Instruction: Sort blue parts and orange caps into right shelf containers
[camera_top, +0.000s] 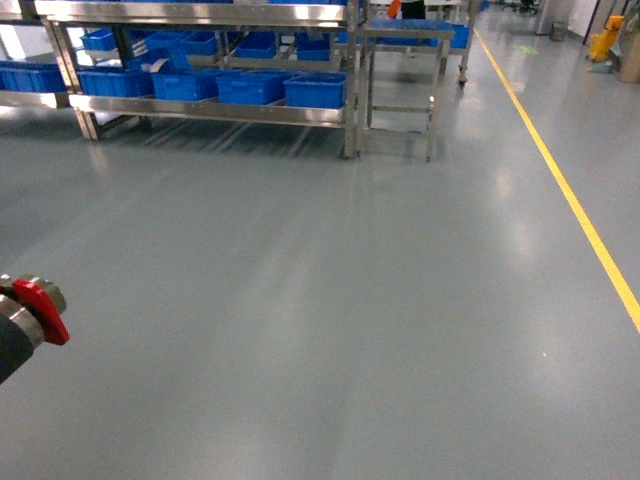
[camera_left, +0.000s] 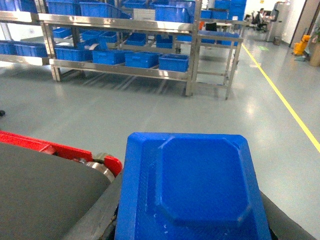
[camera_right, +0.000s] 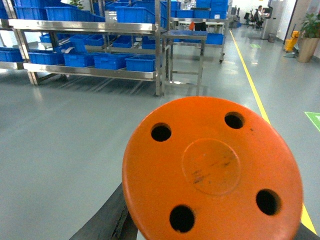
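A flat blue plastic part (camera_left: 192, 187) with clipped corners fills the left wrist view at 6 o'clock and a round four-holed orange cap (camera_right: 212, 170) the right, both grippers' fingers hidden, grip untellable.

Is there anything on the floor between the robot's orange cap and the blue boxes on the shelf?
Nothing visible. The orange cap and the blue part are carried at the wrists, and only bare grey floor lies between the robot and the blue crates on the steel shelf.
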